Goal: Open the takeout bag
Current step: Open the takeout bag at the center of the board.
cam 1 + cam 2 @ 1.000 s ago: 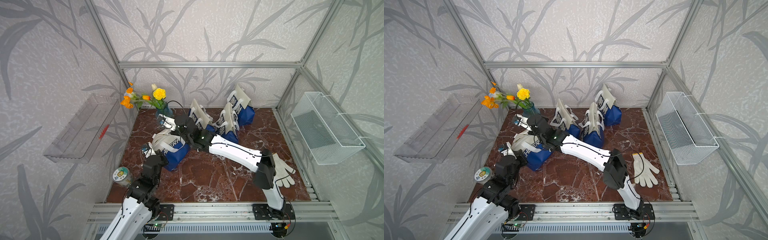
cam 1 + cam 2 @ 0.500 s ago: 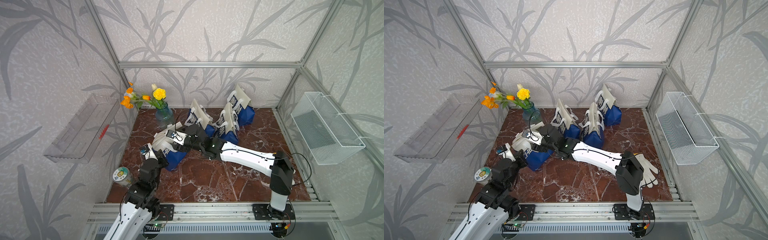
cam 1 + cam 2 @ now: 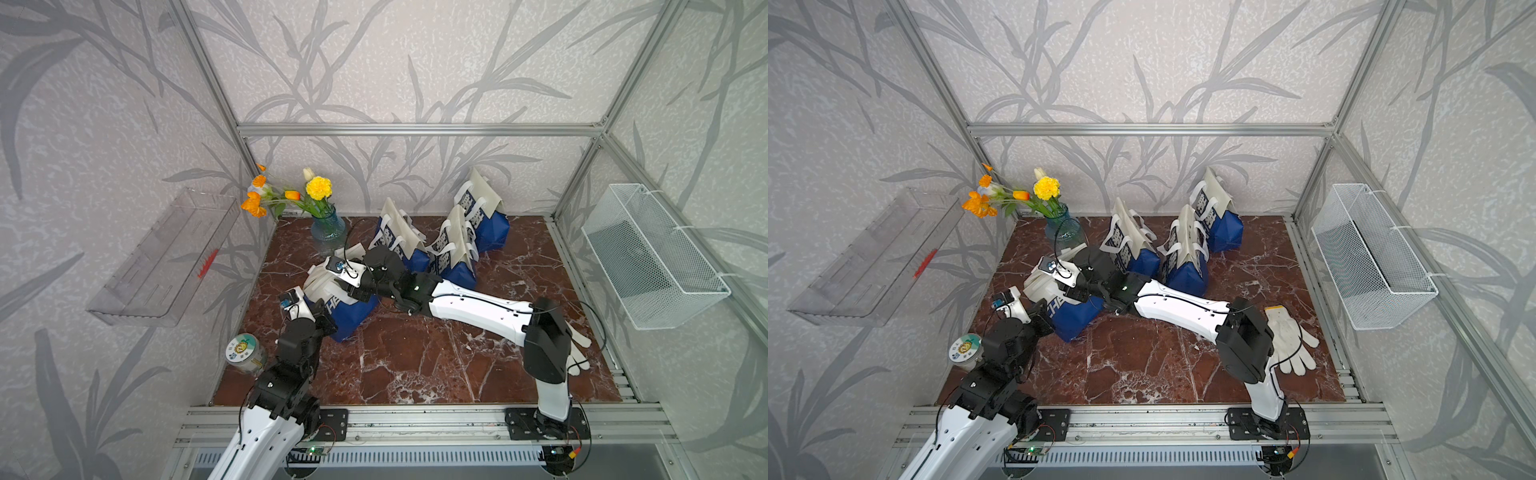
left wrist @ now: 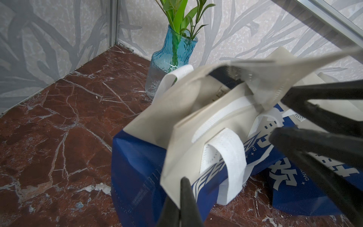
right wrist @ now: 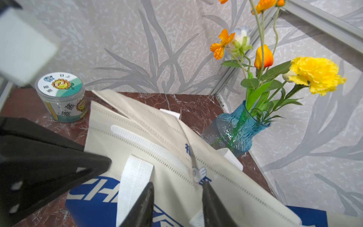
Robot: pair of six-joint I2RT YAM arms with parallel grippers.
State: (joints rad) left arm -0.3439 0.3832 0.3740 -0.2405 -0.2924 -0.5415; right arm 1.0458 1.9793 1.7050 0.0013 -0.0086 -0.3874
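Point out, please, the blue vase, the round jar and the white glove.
Blue vase (image 3: 327, 232): in a top view, on its body.
Round jar (image 3: 242, 347): in a top view, on its lid.
White glove (image 3: 1285, 328): in a top view, on its palm.

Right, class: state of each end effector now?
Left end effector: closed on a flap of the blue-and-beige fabric takeout bag.
Right end effector: open, straddling that bag's top.

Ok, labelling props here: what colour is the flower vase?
Translucent blue glass; the vase shows best in the right wrist view.
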